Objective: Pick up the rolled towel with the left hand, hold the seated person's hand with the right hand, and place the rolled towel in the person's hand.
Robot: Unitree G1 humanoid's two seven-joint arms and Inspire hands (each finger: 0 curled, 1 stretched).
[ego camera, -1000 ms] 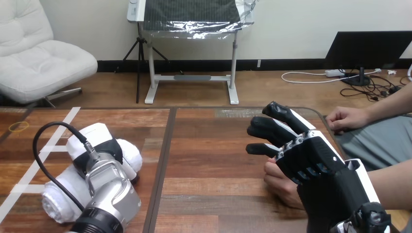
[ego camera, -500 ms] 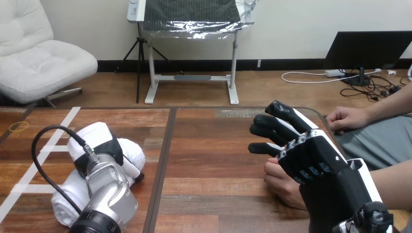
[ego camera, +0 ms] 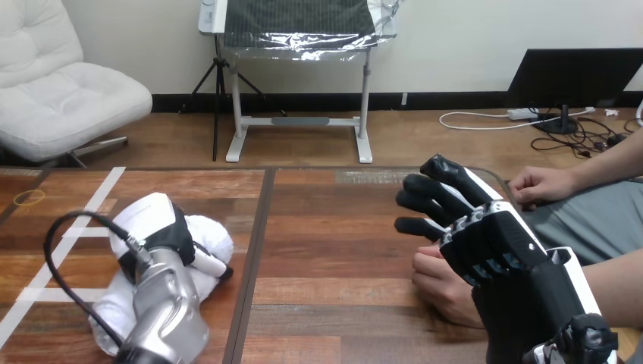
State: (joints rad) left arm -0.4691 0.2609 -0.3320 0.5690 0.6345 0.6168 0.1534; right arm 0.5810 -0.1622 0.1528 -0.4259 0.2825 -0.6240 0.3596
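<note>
Near-left of table: rolled towel (ego camera: 208, 241), white, soft fluffy pile, fat cylinder on its side, axis running diagonally from near-left to far-right
towel height: low at the table surface; can't tell if it rests or is just lifted
towel ends: rounded far end pokes out past the hand toward the centre seam, near end beside the forearm
left hand (ego camera: 152, 221): across the roll's middle, fingers wrapped round it, gripping; hard white shell on the back, white jointed fingers with black tips
left forearm (ego camera: 170, 322): smooth silver metal tube
right hand (ego camera: 489, 246): right side of table, fingers (ego camera: 434, 203) stretched forward, slightly spread, gripping nothing; matte black, white shell along the edge
person's hand at lower right (ego camera: 440, 287): loosely curled, under the right hand; contact between them can't be told
person's hand at upper right (ego camera: 540, 186): loose fist at the table's far-right edge, well apart from both robot hands
table (ego camera: 334, 227): dark glossy wood planks, visible grain, dark seam (ego camera: 254, 250) down the middle
tape (ego camera: 102, 186): flat white lines on the left half
yellow ring (ego camera: 29, 197): thin, lying flat at far left
</note>
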